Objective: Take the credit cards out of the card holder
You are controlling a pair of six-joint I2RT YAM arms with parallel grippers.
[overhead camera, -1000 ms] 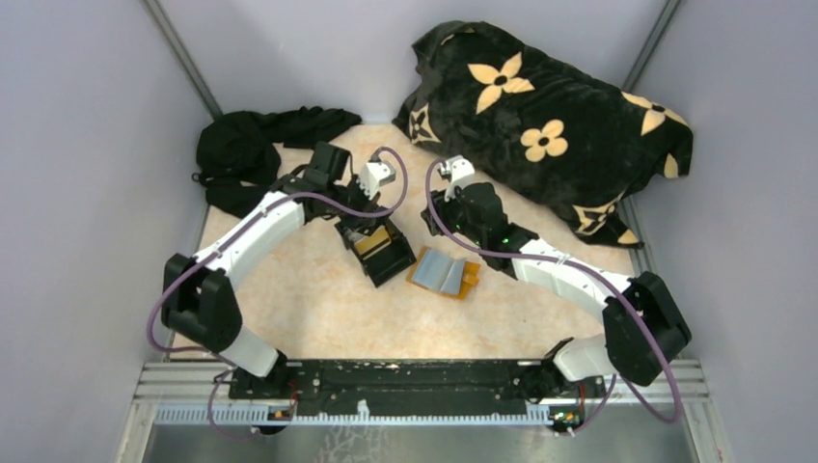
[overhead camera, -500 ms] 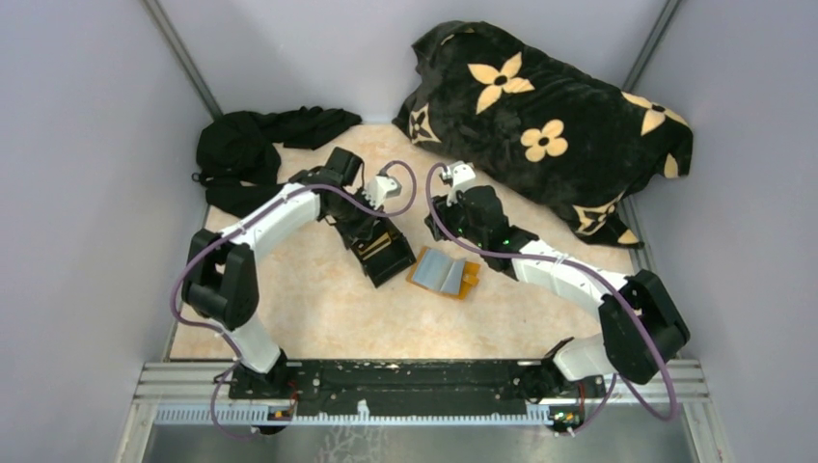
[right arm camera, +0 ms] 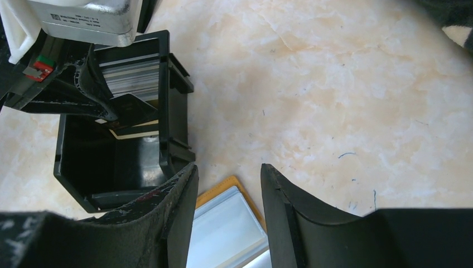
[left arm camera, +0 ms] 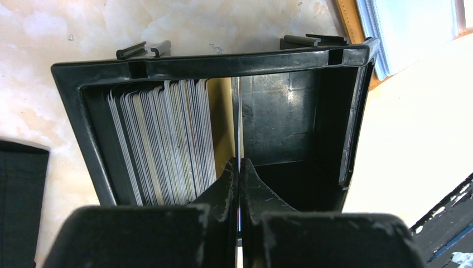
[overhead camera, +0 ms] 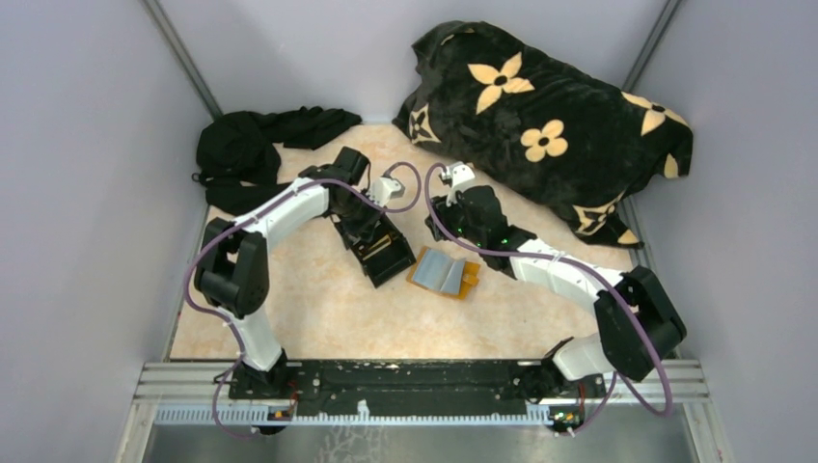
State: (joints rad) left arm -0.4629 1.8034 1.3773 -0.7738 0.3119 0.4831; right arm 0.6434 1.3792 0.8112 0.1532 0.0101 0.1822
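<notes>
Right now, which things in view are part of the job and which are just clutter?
Job: card holder; credit cards, stacked in the black box.
Lying about: flowered blanket; black cloth.

Plain grey walls point(overhead camera: 87, 145) enclose an evenly lit peach marbled tabletop point(overhead camera: 328, 309) edged by a metal rail point(overhead camera: 164, 386).

Robotics lab test cell, plain grey panel walls point(overhead camera: 87, 193), marbled tabletop point(overhead camera: 328, 309), aluminium mounting rail point(overhead camera: 183, 384) at near edge
</notes>
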